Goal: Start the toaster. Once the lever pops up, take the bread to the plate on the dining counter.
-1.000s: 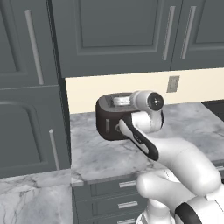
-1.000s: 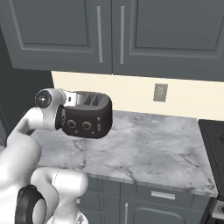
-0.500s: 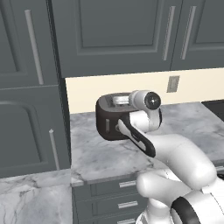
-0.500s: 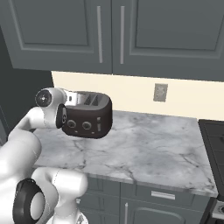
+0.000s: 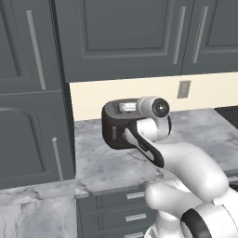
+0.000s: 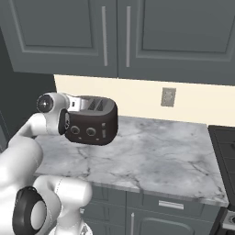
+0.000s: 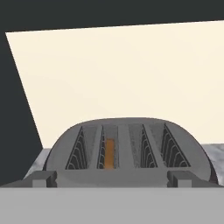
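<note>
The dark toaster [image 6: 94,123] stands on the marble worktop [image 6: 156,156] by the cream wall, its two knobs facing me. From the hand view I look along its silver slotted top [image 7: 127,151]. The golden-brown bread [image 7: 109,154] sits low in the second slot from the left. My gripper [image 7: 112,178] is open, hovering just above the toaster's near end, with a fingertip [image 7: 43,178] out to each side and nothing between them. A small lever slot [image 5: 114,133] shows on the toaster's left end. The plate and the dining counter are out of view.
Dark grey wall cabinets [image 6: 114,32] hang close above the toaster. A tall cabinet [image 5: 32,116] stands at the left of the worktop. A wall socket [image 6: 168,97] is on the cream backsplash. A dark stove edge [image 6: 225,147] lies at the right, with drawers [image 5: 125,204] below.
</note>
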